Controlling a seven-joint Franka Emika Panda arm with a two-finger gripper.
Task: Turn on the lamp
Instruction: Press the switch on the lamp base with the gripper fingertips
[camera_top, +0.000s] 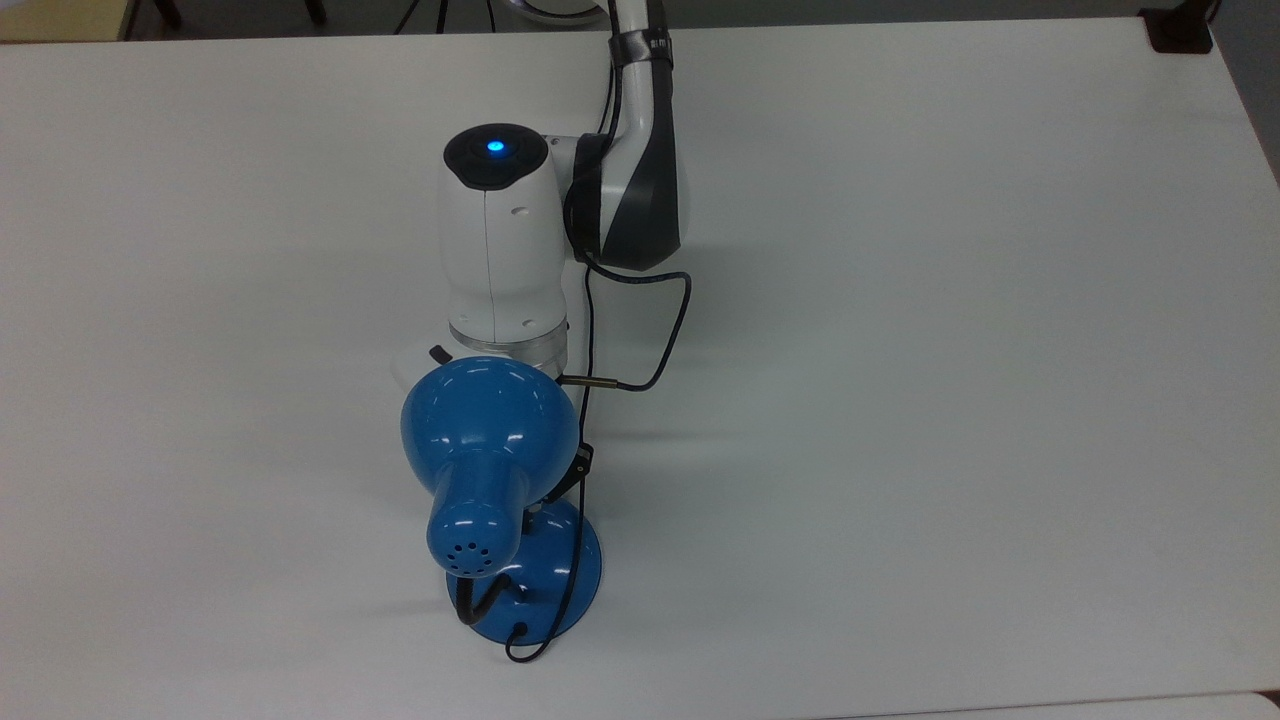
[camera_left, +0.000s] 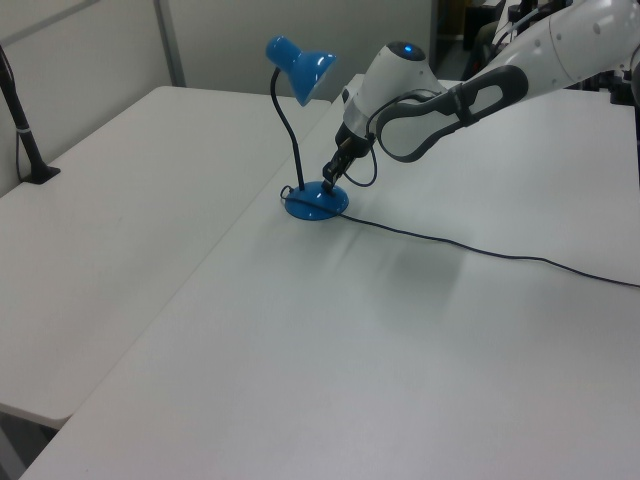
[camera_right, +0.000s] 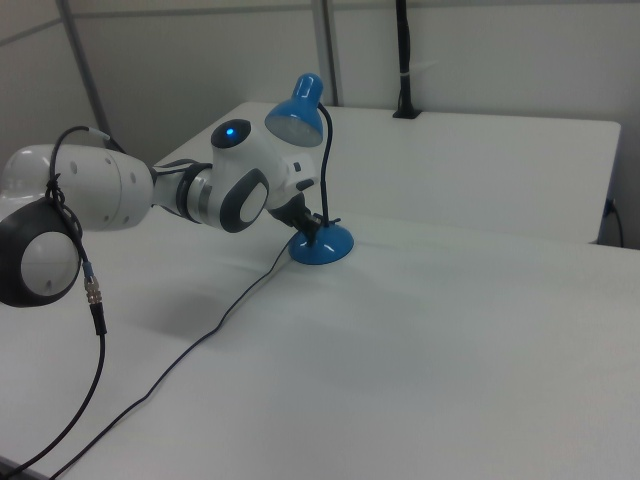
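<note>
The blue lamp stands upright on the white table, its domed shade (camera_top: 488, 440) high on a black gooseneck (camera_left: 290, 140) over the round blue base (camera_top: 565, 585). I see no glow under the shade. My gripper (camera_left: 329, 184) points steeply down with its fingers shut, the tip resting on or just above the top of the base (camera_left: 315, 203) next to the gooseneck's foot. The right view shows the gripper (camera_right: 311, 231) low against the base (camera_right: 325, 248). From above, the shade covers most of the gripper. The lamp's thin black cord (camera_left: 480, 250) trails off across the table.
A black cable with a metal plug (camera_top: 590, 381) loops off my wrist close to the shade. A black clamped post (camera_left: 25, 130) stands at the left view's left edge. A seam (camera_left: 200, 270) divides the two tabletops. Another cable (camera_right: 93, 300) hangs off the arm's elbow.
</note>
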